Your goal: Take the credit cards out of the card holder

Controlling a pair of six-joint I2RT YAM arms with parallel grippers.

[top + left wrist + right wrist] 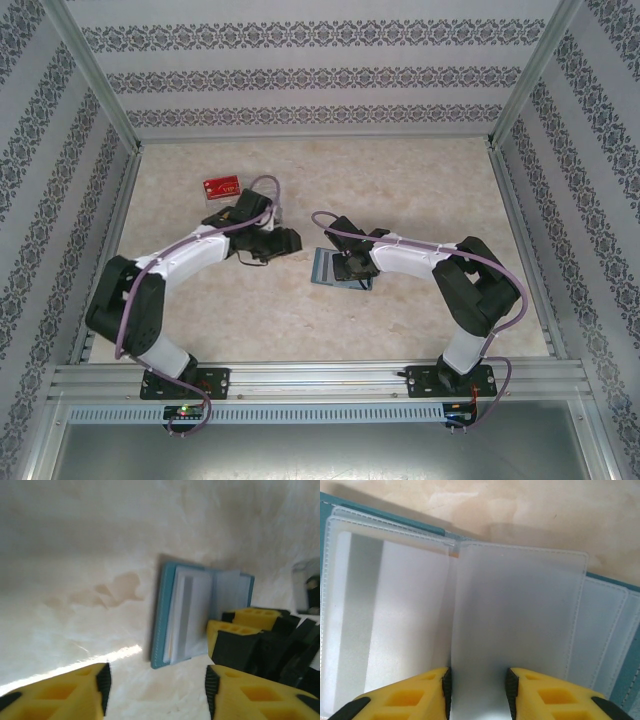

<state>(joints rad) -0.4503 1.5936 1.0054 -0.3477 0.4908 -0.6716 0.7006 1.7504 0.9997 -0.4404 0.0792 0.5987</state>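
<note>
- Looking down from above, we see the card holder [325, 266] lying open near the middle of the surface [420, 190], a little closer to the near edge than to the far one.
- The right hand [350, 266] is over the holder's right part, its arm reaching in from the near right corner.
- In the right wrist view, the right hand [479, 690] stands narrow, with a small gap between its yellow fingers [420, 695].
- A clear sleeve [520, 620] of the card holder [620, 630] shows through that gap. We cannot tell whether the fingertips press on it.
- That sleeve rises from the fold like a turned page, and an orange sliver [454, 555] peeks out at the top of the fold. It is too small for us to say what it is.
- The left hand [288, 240] hovers just left of the holder, apart from it, towards the far left side.
- In the left wrist view, the left hand [157, 692] is wide apart, with only bare surface [75, 555] between its fingers.
- The same view shows the card holder [200, 615] lying flat with its blue-grey cover under pale sleeves, and the right hand [240, 625] resting at its right panel.
- A red card [221, 186] lies flat towards the far left corner, well apart from the holder.
</note>
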